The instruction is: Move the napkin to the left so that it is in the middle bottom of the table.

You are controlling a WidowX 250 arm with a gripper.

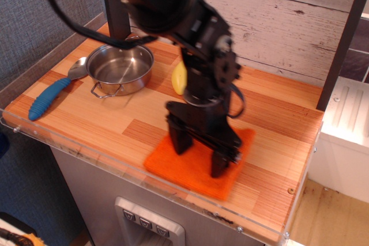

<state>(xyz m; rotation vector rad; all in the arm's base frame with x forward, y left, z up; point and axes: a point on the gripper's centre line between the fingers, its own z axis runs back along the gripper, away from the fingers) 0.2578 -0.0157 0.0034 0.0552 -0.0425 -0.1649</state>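
Observation:
The bright orange napkin [193, 168] lies flat near the front edge of the wooden table [282, 136], about the middle of its width. My black gripper [199, 155] stands upright over it with the jaws spread. Both fingertips [219, 168] press down on the cloth, one near its left side and one near its right. The arm hides the napkin's back edge. Nothing is held between the fingers.
A steel pot [120, 66] sits at the back left. A spoon with a blue handle [51, 96] lies to its left. A yellow banana [179, 76] is partly hidden behind the arm. A clear acrylic rim [104, 162] runs along the front edge.

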